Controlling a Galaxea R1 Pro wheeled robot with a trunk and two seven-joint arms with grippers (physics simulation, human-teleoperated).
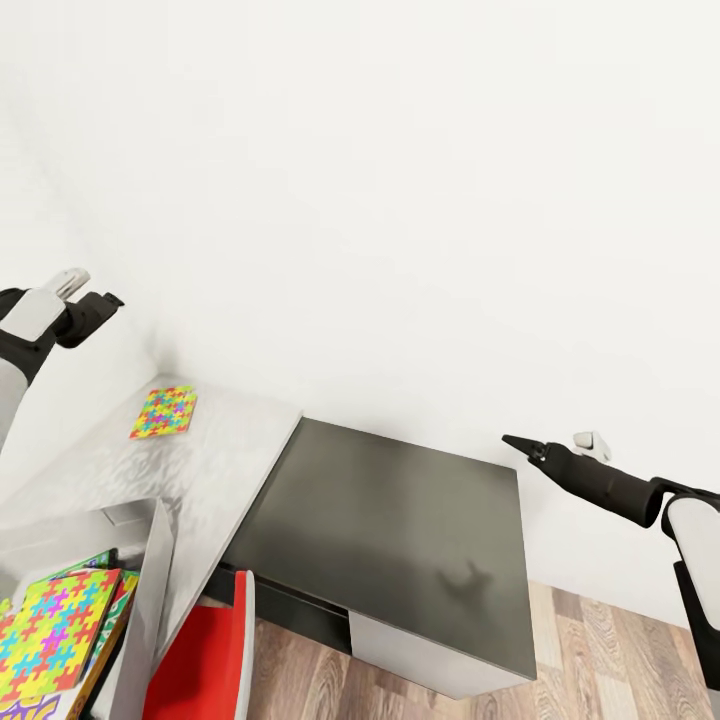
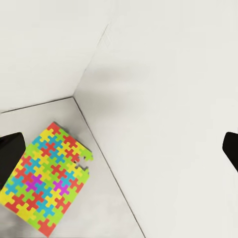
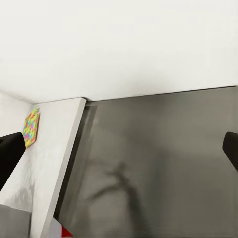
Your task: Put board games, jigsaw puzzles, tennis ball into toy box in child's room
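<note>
The bench (image 1: 215,450) is taken as the landmark: a pale grey-white top running into the corner of the white walls (image 1: 400,180).

One jigsaw puzzle (image 1: 164,412) is seen lying flat on the bench top, near the wall corner and well apart from the toy box (image 1: 150,590). In the left wrist view the same puzzle (image 2: 45,177) is seen flat on the bench close to the corner, with a small notch along one edge.

The toy box stands at the near end of the bench; its light grey wall is seen upright. Inside it a second jigsaw puzzle (image 1: 55,630) is seen lying on top of other flat coloured items, which cannot be identified.

The dark grey side cabinet (image 1: 390,540) adjoins the bench on the side away from the wall corner, and its top sits lower. A red chair (image 1: 205,655) is seen below the bench edge, beside the toy box. Wood-plank floor (image 1: 600,660) is noted beyond the cabinet.

The left gripper (image 1: 95,298) is held high above the bench, towards the corner; nothing is seen in it. Jaws apart, judged from the dark tips at opposite edges of the left wrist view.

The right gripper (image 1: 515,442) is held over the far side of the cabinet, clear of the bench, with nothing in it. Jaws apart, judged likewise from the right wrist view; its shadow (image 1: 465,580) is cast on the cabinet top.
</note>
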